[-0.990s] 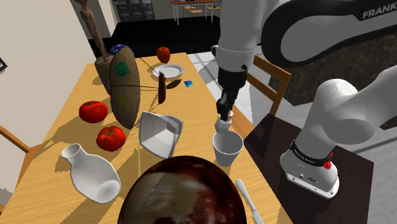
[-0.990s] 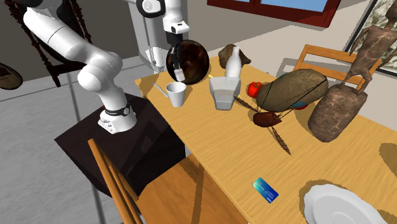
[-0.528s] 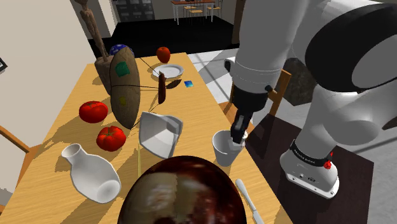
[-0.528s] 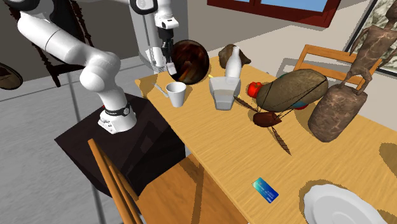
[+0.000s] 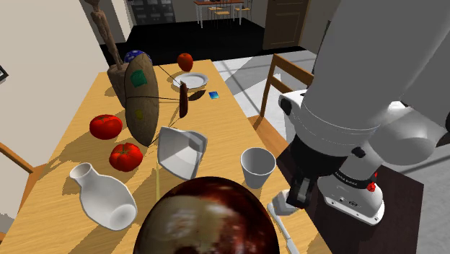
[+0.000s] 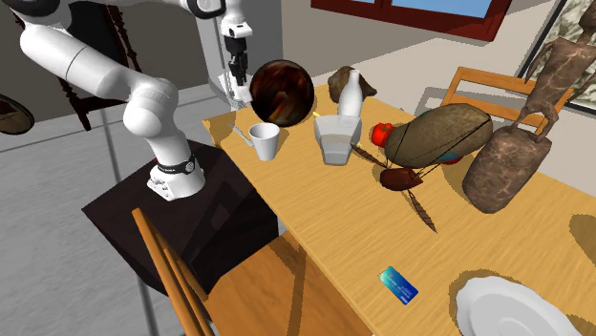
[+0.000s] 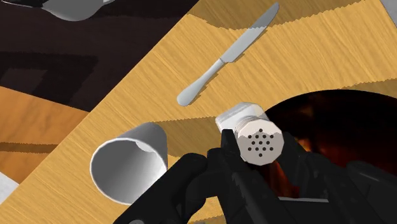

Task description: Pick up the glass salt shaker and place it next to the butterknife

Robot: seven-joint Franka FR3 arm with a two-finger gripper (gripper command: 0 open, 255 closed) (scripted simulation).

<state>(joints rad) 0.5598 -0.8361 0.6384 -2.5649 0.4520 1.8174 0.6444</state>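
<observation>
A clear salt shaker (image 7: 249, 130) with a perforated grey cap is clasped between my black fingers. My gripper (image 7: 256, 151) is shut on it and holds it above the wooden table (image 7: 318, 57). The silver butterknife (image 7: 226, 56) lies flat on the table beyond the shaker, apart from it. In the shoulder view my gripper (image 5: 296, 193) hangs low at the table's near corner, just above the butterknife (image 5: 282, 225). In the second exterior view my gripper (image 6: 234, 82) is over the far corner, with the butterknife (image 6: 240, 136) below it.
A white cup (image 5: 257, 167) stands close beside my gripper. A large dark glossy sphere (image 5: 205, 220) sits at the table's near end. Also on the table: a white vase (image 5: 104, 196), a tilted white box (image 5: 182, 150), two tomatoes (image 5: 125, 156) and a brown sculpture (image 5: 140, 101). A wooden chair (image 5: 292, 79) flanks it.
My arm has swung from above the white cup down and to the shoulder view's right, carrying the shaker to the table corner over the butterknife.
</observation>
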